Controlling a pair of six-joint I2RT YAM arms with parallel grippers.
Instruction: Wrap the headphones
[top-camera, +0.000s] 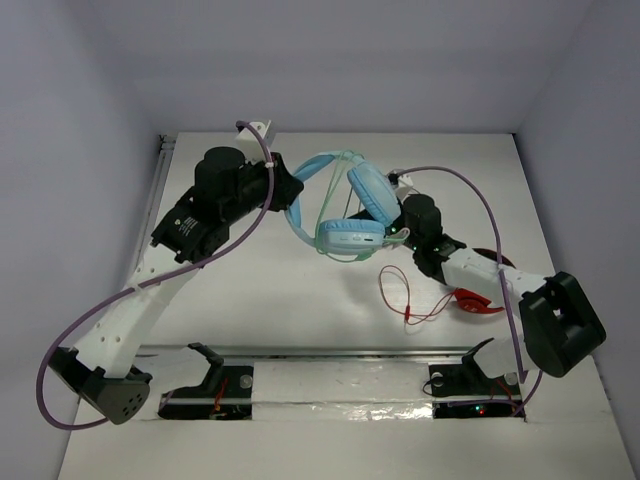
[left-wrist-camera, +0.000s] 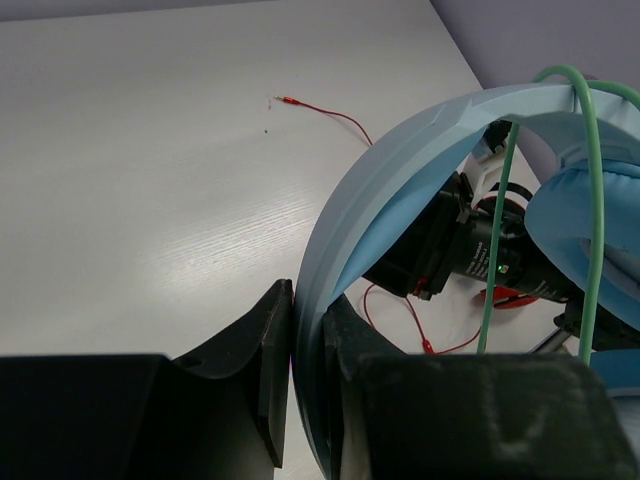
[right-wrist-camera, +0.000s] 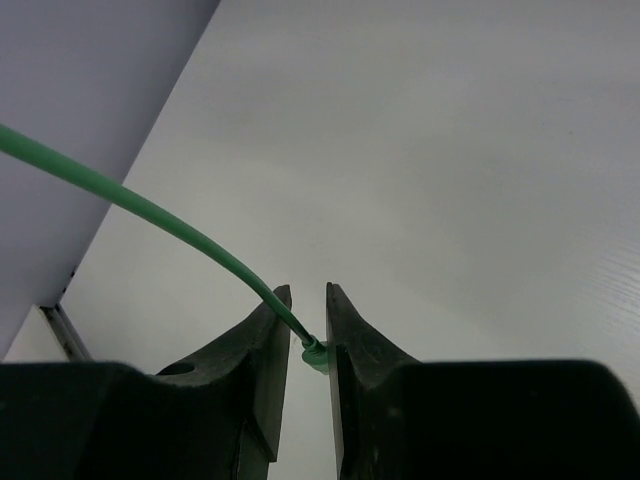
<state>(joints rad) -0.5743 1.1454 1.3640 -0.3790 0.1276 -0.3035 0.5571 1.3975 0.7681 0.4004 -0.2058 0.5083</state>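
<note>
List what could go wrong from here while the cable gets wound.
1. The right gripper is just closing on the green cable at what looks like its very tip, so it may slip out under tension.
2. The left gripper clamps the headphones only by the thin headband. A hard pull on the cable could twist them loose.
3. The red cable lies loose close by and could snag in the loops.

Your worktop (top-camera: 300, 300) looks like smooth white laminate with a faint streaked grain and a soft sheen. The headphones (top-camera: 350, 238) show matt pale blue plastic on the band, softer padding on the cups. Their cable (right-wrist-camera: 150, 208) is smooth green rubbery sheathing. The right fingers (right-wrist-camera: 262, 350) are matt black plastic.
</note>
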